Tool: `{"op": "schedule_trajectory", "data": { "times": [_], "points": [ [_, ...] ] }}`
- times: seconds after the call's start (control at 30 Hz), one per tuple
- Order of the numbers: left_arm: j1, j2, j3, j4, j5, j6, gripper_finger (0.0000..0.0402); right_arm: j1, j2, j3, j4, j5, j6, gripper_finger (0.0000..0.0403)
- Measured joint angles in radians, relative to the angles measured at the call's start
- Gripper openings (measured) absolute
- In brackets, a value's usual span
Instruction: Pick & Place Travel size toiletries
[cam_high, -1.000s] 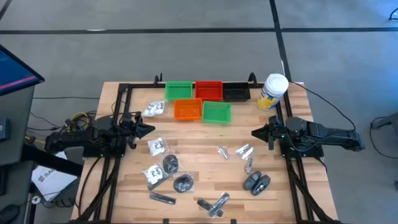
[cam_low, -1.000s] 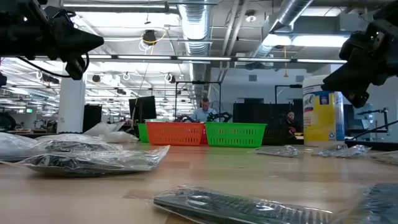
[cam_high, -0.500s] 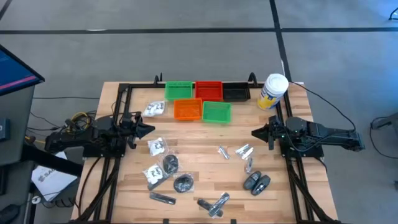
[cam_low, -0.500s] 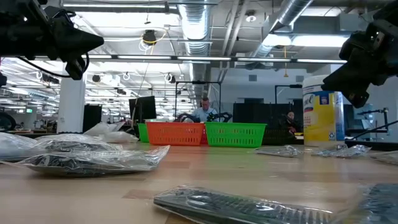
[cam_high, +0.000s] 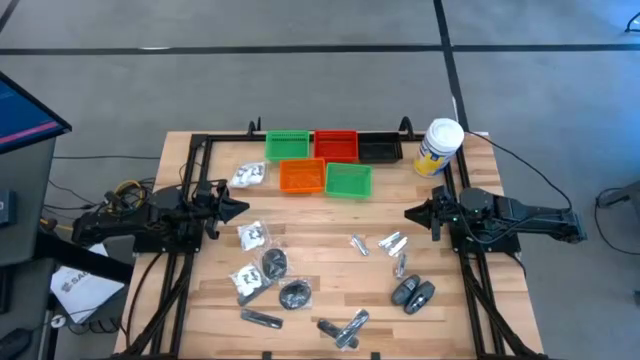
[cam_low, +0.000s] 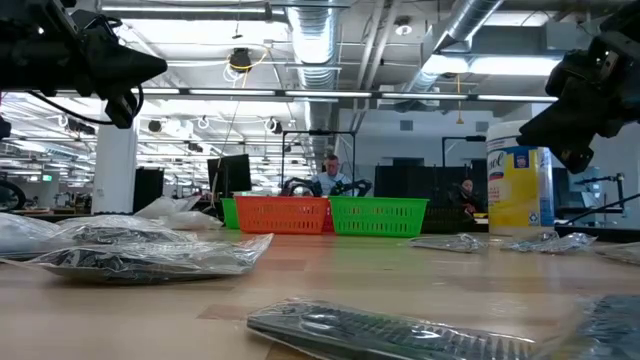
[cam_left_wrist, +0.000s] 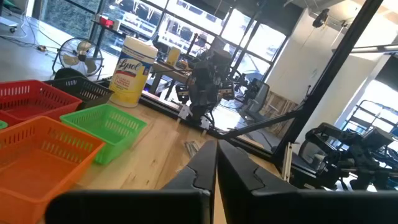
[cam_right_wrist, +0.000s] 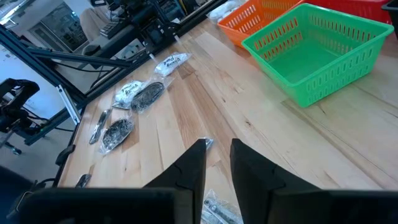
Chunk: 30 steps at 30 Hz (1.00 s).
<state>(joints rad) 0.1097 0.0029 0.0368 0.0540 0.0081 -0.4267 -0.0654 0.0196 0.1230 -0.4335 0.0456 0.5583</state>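
High view: toiletries amid cluttered table

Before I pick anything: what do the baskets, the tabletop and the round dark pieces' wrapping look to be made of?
Baskets, e.g. the green basket: likely moulded plastic, matte, with slotted lattice walls.
Tabletop: wood, pale glued strips with visible grain.
Dark round pieces: clear glossy film, probably plastic, crinkled and catching glints; the contents' material is unclear.

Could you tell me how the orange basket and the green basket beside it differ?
The orange basket lies nearer the left arm's side of the table; the green basket beside it lies nearer the right arm's side. In the right wrist view the green basket shows whole, while the orange basket is partly cut off behind it. Both are small slatted plastic trays of similar size, upright, side by side, and nothing shows inside either.
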Motion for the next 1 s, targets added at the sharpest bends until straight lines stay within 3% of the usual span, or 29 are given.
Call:
{"op": "schedule_trajectory", "data": {
  "times": [0.3,0.57,0.7,1.0],
  "points": [
    [0.000,0.000,0.000,0.002,0.000,0.004,0.0007,0.000,0.000,0.000,0.000,0.000,0.000,0.0067],
    [0.000,0.004,0.000,0.096,-0.167,0.060,0.0007,0.000,0.000,0.000,0.000,0.000,0.000,0.0067],
    [0.000,0.005,0.000,0.118,-0.193,0.049,0.0007,0.000,0.000,0.000,0.000,0.000,0.000,0.0067],
    [0.000,0.004,0.000,0.168,-0.194,-0.142,0.0007,0.000,0.000,0.000,0.000,0.000,0.000,0.0067]
  ]
}}
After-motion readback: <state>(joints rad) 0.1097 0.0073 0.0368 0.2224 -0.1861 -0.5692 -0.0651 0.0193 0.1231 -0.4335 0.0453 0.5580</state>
